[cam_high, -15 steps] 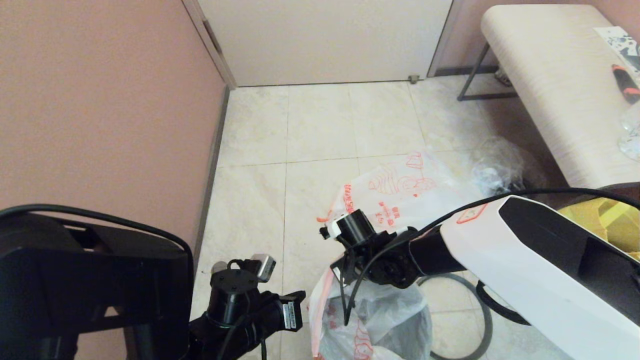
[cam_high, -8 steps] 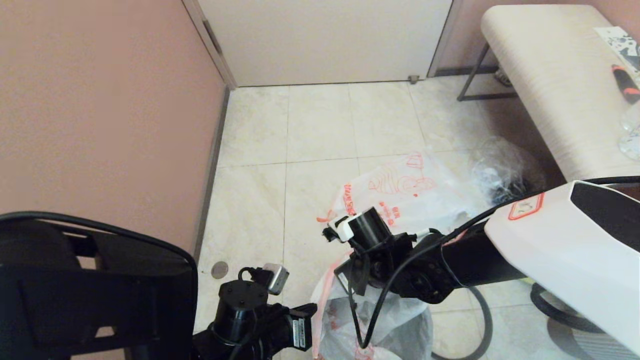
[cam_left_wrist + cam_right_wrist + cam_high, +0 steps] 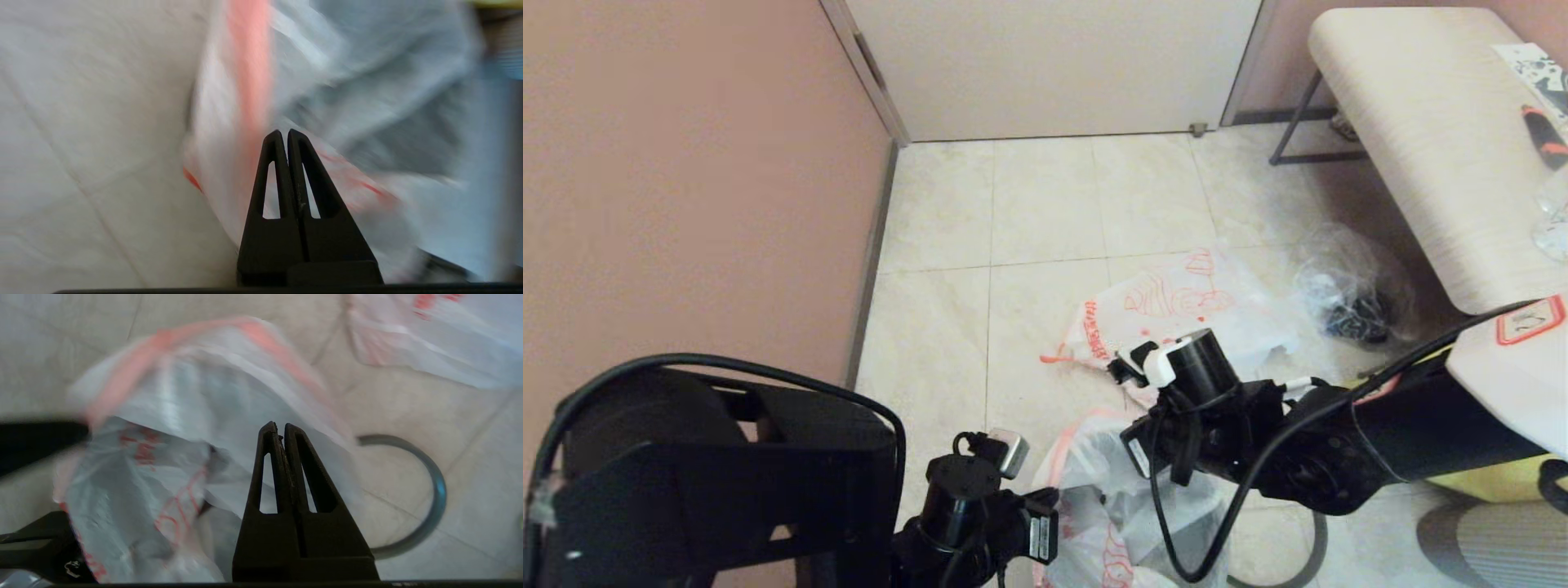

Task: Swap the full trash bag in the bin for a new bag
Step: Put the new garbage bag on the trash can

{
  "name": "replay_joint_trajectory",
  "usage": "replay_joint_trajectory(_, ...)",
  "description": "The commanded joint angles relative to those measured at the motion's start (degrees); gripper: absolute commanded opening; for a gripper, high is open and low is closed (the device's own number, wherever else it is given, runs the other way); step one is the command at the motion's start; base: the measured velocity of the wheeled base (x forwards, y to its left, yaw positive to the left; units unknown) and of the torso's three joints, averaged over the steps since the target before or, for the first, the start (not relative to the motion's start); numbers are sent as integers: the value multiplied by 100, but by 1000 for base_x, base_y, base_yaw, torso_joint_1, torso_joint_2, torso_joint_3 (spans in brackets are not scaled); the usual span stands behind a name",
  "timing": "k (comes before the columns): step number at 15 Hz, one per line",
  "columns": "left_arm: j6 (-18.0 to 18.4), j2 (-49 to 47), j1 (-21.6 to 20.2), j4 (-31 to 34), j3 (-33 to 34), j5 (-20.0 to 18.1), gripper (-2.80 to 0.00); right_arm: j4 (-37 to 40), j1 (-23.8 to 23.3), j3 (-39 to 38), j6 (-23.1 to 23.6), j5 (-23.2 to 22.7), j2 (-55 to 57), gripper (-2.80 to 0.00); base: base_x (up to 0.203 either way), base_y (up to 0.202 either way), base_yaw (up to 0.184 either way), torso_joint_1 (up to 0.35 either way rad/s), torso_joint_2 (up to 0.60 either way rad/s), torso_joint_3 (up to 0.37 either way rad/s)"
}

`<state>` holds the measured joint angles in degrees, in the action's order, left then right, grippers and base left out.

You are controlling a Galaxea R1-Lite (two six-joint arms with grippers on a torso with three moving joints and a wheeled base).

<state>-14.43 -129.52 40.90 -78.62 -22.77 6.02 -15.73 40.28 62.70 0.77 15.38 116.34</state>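
Seen from above: thin white orange-printed bag point(image 3: 1111, 523) bunched over the small round bin, both black grippers, left gripper point(image 3: 284, 134) and right gripper point(image 3: 278, 426), shut above it. Probably seating a liner; next, spreading the mouth evenly. Dark grey rim hoop point(image 3: 425, 514) lying loose on the tiles beside it; twin printed bag point(image 3: 1184, 306) further off; clear bag point(image 3: 1352, 286) near the bench.

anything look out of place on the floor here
Yes: the bin's dark grey rim hoop lies loose on the tiles beside the bag in the bin, not seated on it. A printed white bag and a clear bag with dark contents lie on the floor.
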Motion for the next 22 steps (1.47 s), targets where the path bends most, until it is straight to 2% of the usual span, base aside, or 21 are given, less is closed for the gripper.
replay_joint_trajectory(1,126,-273,-35,32,-252,85,-280,-273,-156,-517,-74,-2,-429,-280,0,0,0,0,0,0)
replay_joint_trajectory(2,201,-275,-38,126,-338,135,-280,-488,-220,-787,-171,-10,-491,-280,0,0,0,0,0,0)
replay_joint_trajectory(4,406,-304,-130,226,-481,563,-280,-960,-341,-1354,-276,-17,-548,-280,0,0,0,0,0,0)
replay_joint_trajectory(5,457,-267,-188,225,-466,619,-280,-1186,-363,-1573,-297,-16,-556,-280,0,0,0,0,0,0)
replay_joint_trajectory(8,458,-213,-197,225,-369,638,-280,-1467,-184,-2026,-573,-16,-467,-280,0,0,0,0,0,0)
replay_joint_trajectory(11,458,-382,-179,216,-413,634,-280,-1680,-134,-2121,-675,-18,-299,-280,0,0,0,0,0,0)
replay_joint_trajectory(19,432,-995,-218,58,-492,629,-280,-1802,-479,-2258,-893,-18,-428,-280,0,0,0,0,0,0)
replay_joint_trajectory(22,397,-1164,-415,63,-458,585,-280,-1802,-581,-2518,-902,9,-745,-280,0,0,0,0,0,0)
